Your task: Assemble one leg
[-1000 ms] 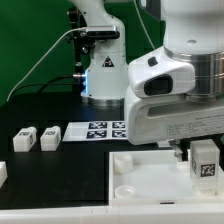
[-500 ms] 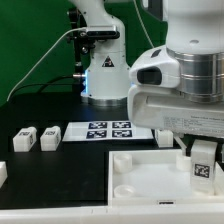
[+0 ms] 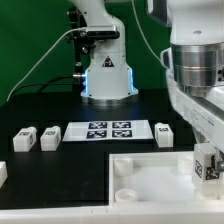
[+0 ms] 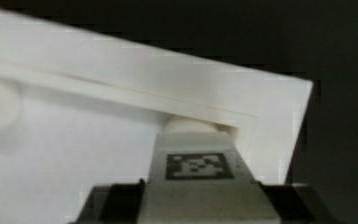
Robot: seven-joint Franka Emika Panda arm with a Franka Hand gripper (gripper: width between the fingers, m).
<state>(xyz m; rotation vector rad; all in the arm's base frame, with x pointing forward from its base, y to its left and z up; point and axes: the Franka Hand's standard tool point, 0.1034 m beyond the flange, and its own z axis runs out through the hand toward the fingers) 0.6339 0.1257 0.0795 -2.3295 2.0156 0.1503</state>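
Hazard entry: small white plastic block-like leg (image 3: 208, 166) with black-and-white square tag, clamped between the jaws of the two-finger gripper (image 4: 197, 198), jaws closed in to the leg's width. Held at the exterior view's lower right, over the right-hand edge of the large white square tray-like piece with raised rim (image 3: 145, 156). In the wrist view, leg tip close to a corner of the tray, just beside the rim; touching or apart not discernible. Judged risks: landing on the rim rather than in the corner seat, from a small sideways offset; jamming askew, from a leg not held square; slipping in the jaws under downward push, from smooth plastic; shoving the tray across the black tabletop (image 3: 60, 185), from off-centre pressure, if not held down. Seat hidden behind the leg, so alignment unverifiable. Count: legs, four, namely the one held, leftmost loose leg (image 3: 22, 139) and second loose leg (image 3: 49, 137) side by side at the exterior view's middle left, third loose leg (image 3: 164, 133) just beside the right end of the thin flat white marker board (image 3: 105, 130); tray, one; marker board, one; cropped white piece (image 3: 3, 172) at the left edge, one, identity unclear.
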